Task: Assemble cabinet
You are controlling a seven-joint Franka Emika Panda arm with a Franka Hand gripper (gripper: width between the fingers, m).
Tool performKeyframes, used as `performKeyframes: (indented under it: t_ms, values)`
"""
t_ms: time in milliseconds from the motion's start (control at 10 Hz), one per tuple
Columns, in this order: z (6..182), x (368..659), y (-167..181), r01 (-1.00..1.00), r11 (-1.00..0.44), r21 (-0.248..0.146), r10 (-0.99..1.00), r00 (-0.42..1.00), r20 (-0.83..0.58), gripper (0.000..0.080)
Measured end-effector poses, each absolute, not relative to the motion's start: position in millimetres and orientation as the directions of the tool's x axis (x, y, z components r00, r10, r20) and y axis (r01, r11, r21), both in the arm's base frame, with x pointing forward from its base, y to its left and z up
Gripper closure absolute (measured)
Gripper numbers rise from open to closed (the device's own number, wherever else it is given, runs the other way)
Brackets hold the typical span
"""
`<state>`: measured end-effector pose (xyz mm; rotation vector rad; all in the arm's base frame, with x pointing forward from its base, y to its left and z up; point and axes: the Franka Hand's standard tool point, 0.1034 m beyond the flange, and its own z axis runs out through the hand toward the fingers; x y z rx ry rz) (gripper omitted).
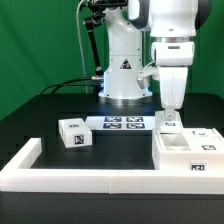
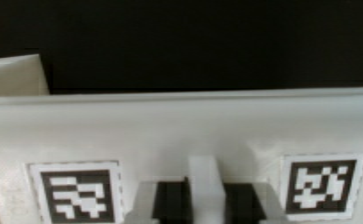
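The black table (image 1: 60,105) carries everything. The arm (image 1: 170,30) stands at the far edge and reaches down over the side at the exterior view's right. The rim bar (image 1: 90,178) runs along the near edge and turns back at the corner on the exterior view's left.

The box body (image 1: 185,155), the cabinet's largest part, sits at the near corner on the exterior view's right, against the bar, its open compartments facing up. The marker board (image 1: 120,123) lies flat mid-table, in front of the arm's base. A tagged block (image 1: 73,133) stands near the board's end at the exterior view's left, apart from it.

A small tagged panel (image 1: 168,123) sits just behind the box body. The gripper (image 1: 168,106) hangs straight over it, fingertips at its top. The hand is clenched.

In the wrist view a white face (image 2: 178,125) with two tags (image 2: 75,190) fills the lower part of the picture, blurred.
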<state>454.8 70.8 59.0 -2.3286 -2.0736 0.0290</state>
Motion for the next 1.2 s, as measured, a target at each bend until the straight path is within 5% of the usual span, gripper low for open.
performKeyframes:
  t_ms: [1200]
  values:
    - [60.0, 457.0, 65.2, 0.996, -0.079, -0.044, 0.997, 0.079, -0.006, 0.0729]
